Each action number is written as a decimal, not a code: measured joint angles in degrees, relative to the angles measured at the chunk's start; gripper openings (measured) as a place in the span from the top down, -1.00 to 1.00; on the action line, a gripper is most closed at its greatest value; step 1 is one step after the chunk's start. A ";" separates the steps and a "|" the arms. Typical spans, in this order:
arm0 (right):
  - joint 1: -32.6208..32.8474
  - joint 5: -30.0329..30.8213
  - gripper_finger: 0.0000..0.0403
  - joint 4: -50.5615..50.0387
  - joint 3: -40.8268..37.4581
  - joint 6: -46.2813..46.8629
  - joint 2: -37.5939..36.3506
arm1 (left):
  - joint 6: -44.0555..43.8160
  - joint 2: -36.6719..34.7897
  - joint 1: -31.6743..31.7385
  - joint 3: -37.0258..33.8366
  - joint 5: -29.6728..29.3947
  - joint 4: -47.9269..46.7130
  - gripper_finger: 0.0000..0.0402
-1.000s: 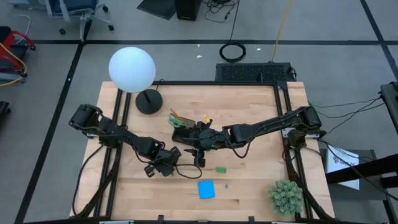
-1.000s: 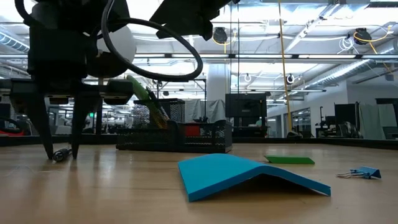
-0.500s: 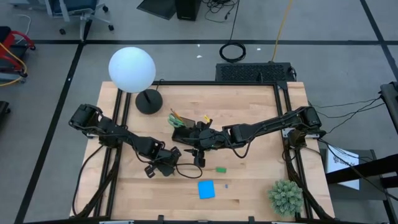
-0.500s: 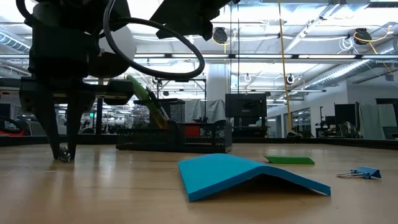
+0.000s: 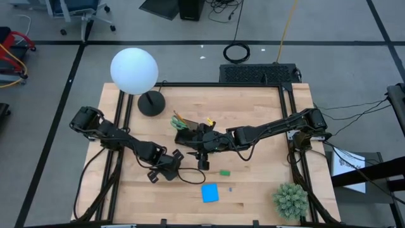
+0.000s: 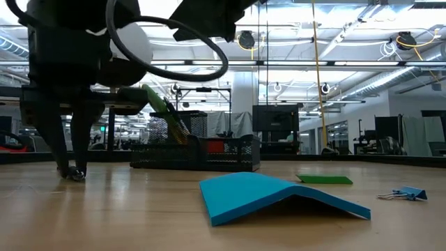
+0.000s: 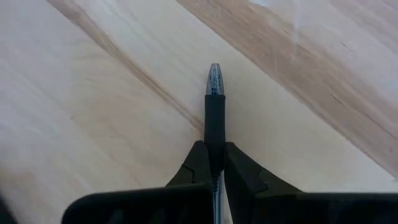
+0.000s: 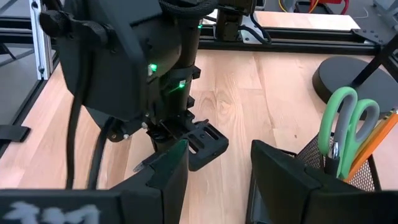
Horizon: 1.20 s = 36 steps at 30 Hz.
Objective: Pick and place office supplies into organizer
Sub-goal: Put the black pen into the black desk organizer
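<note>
- The left gripper [image 7: 213,163] has just gone from spread to pressed together on a dark pen [image 7: 214,115]; the left wrist view shows both fingertips pinching the barrel, with the clear tip sticking out past them.
- In the low view the left fingers [image 6: 64,143], which straddled the pen a second ago, now meet at the table [image 6: 139,216] with the pen end showing at their tips.
- The pen looks as if it still lies on the wood, so I judge the grasp made and the lift not yet begun.
- From the left gripper [image 5: 166,166] in the high view, the organizer [image 5: 188,132] lies toward 1 o'clock, near but apart, already holding green-handled scissors [image 8: 344,120] and an orange pencil [image 8: 377,140].
- The right gripper [image 5: 202,160] hangs just beside the organizer at its 5 o'clock, unchanged, fingers spread and empty.
- Still loose on the table: the green eraser [image 5: 224,172] at 3 o'clock from the left gripper, and the blue sticky-note pad [image 5: 209,192] at 4 o'clock.
- Next comes a lift and a carry to the upright pen compartment; the right arm crowds that route.
</note>
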 joint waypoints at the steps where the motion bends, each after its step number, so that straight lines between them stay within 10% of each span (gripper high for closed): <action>1: 0.00 0.00 0.18 0.11 0.00 0.00 0.00 | -0.12 -0.56 -0.28 0.00 -0.88 -0.40 0.98; 36: 0.00 0.20 0.18 -0.77 -0.02 -2.36 -1.84 | -20.32 -23.09 -9.63 0.15 -24.93 -7.38 1.00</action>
